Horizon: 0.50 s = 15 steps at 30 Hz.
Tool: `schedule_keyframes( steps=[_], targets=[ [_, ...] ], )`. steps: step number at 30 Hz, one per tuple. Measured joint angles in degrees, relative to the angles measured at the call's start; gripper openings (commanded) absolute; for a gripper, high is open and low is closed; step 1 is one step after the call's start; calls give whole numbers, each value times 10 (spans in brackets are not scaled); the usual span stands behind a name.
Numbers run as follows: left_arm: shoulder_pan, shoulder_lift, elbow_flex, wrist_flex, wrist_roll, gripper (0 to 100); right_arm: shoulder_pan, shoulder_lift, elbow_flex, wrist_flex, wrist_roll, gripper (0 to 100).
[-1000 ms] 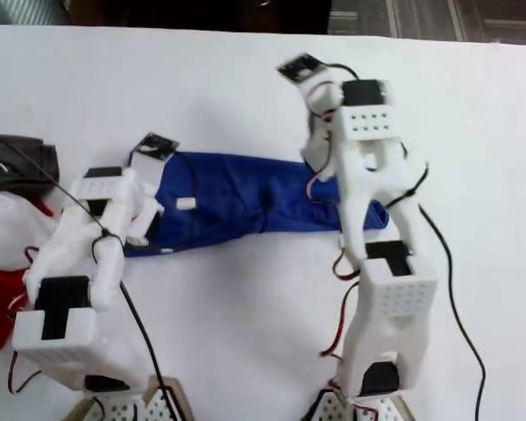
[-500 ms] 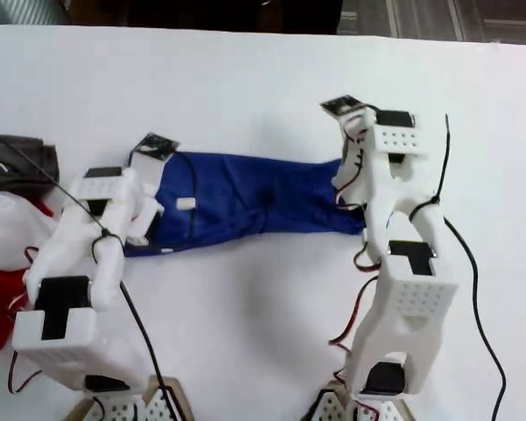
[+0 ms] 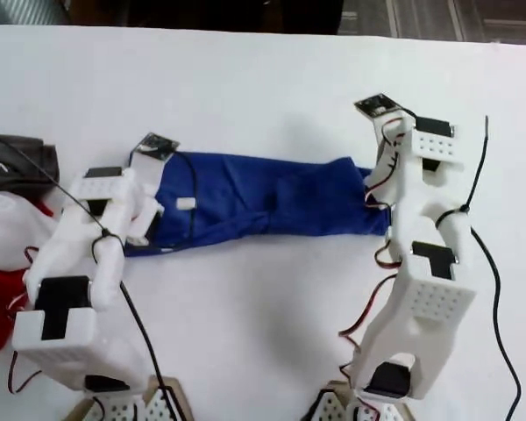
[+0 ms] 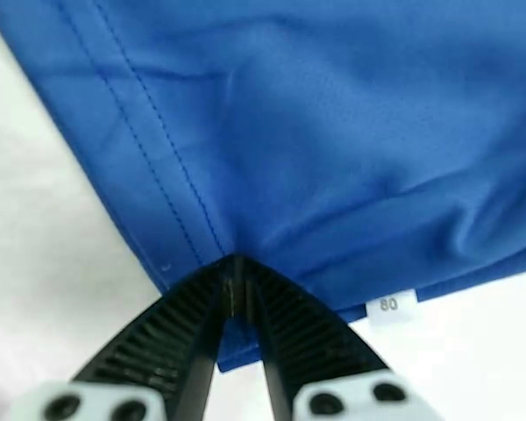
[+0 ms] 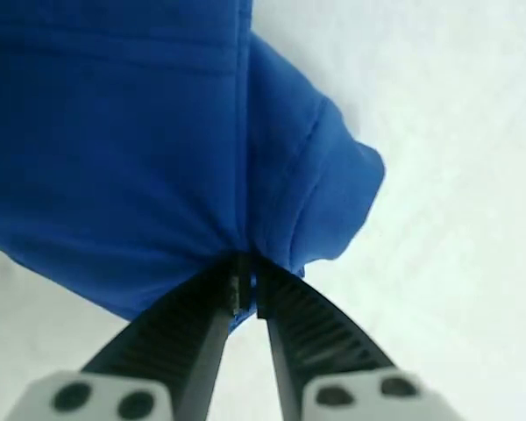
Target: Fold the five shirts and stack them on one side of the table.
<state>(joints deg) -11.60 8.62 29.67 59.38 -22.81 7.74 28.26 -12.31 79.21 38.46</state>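
Right now the blue shirt [image 3: 263, 197] lies stretched in a long band across the middle of the table [image 3: 245, 70], its long axis running left edge to right edge. The left gripper [image 4: 235, 276] is clamped on its left end, the right gripper [image 5: 244, 274] on its right end. Other shirts [image 3: 9, 219] are heaped at the left edge, so folding likely means carrying the right end leftward.
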Motion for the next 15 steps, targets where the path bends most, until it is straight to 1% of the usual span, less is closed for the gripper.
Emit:
schedule_keyframes(
  steps=[4, 6, 8, 12, 15],
  targets=[
    [0, 0, 0, 0, 0, 27, -11, -55, 0, 33, 0, 19],
    [0, 0, 0, 0, 0, 27, -36, -93, 0, 51, -2, 19],
    [0, 0, 0, 0, 0, 27, -67, -127, -1, 67, -19, 19],
    [0, 0, 0, 0, 0, 27, -122, -151, 31, 70, -37, 19],
    [0, 0, 0, 0, 0, 27, -135, -151, 90, 48, -39, 19]
  ],
)
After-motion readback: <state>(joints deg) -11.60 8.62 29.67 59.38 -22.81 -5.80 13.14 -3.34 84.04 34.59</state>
